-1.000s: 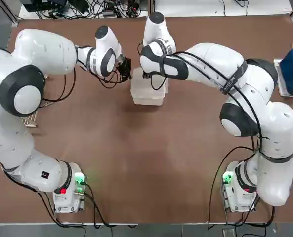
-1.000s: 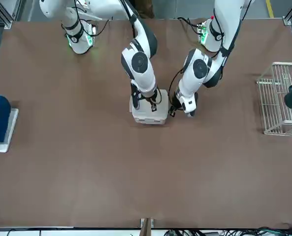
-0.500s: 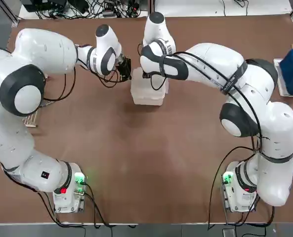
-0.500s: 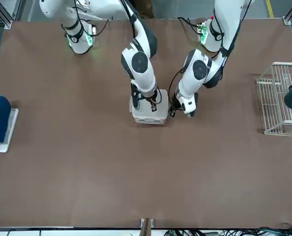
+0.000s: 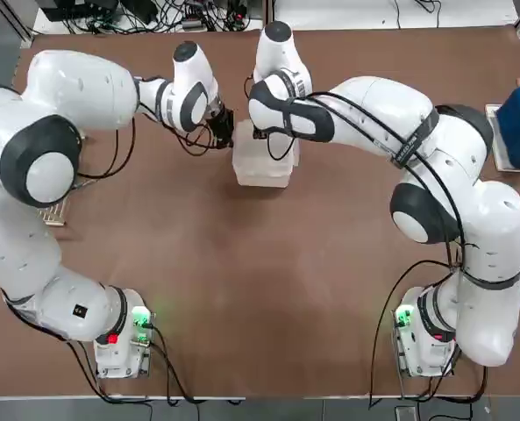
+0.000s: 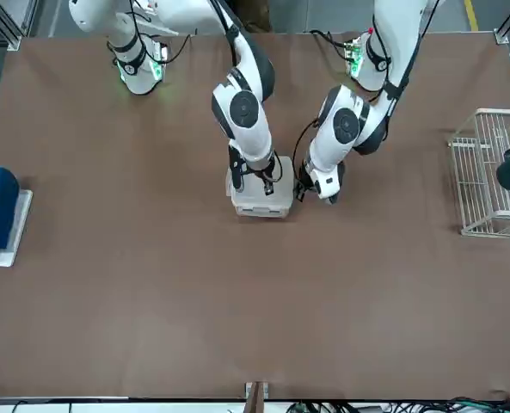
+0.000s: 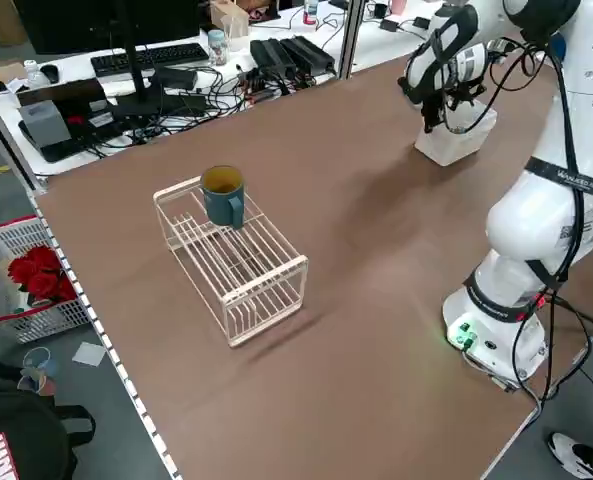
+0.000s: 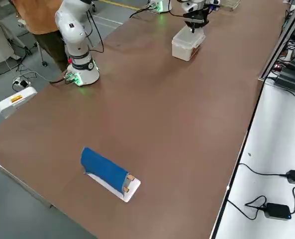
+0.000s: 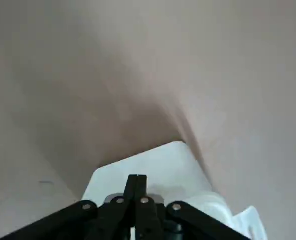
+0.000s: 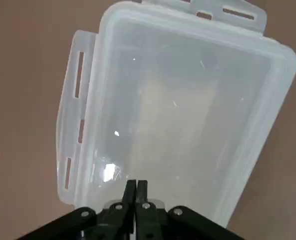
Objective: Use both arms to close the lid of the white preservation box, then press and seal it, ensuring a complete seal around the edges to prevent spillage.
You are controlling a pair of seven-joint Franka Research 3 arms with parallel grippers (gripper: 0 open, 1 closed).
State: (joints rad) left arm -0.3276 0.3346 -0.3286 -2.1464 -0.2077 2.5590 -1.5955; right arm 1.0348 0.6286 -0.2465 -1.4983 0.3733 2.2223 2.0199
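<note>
The thin white plastic lid (image 10: 182, 115) lay under the right gripper's closed black fingers (image 10: 142, 192); probably light and bendy, best pressed at its rim. The left gripper's closed black fingers (image 9: 141, 187) were beside the box's side, holding nothing.

Overhead views: bright, even light across the brown tabletop (image 5: 242, 289), with a faint soft sheen
Left side view: soft, blurry-edged shadow beside the wire rack (image 7: 231, 270)
Right wrist view glare: small, hard white highlights on the clear lid (image 10: 187, 100)
Left wrist view: dimmer and hazy; a broad dark shadow spreads from the white box (image 9: 148, 170), its surface nearly featureless
Base lamps: green glow at both arm bases in the top view
Blur from motion: none evident
</note>
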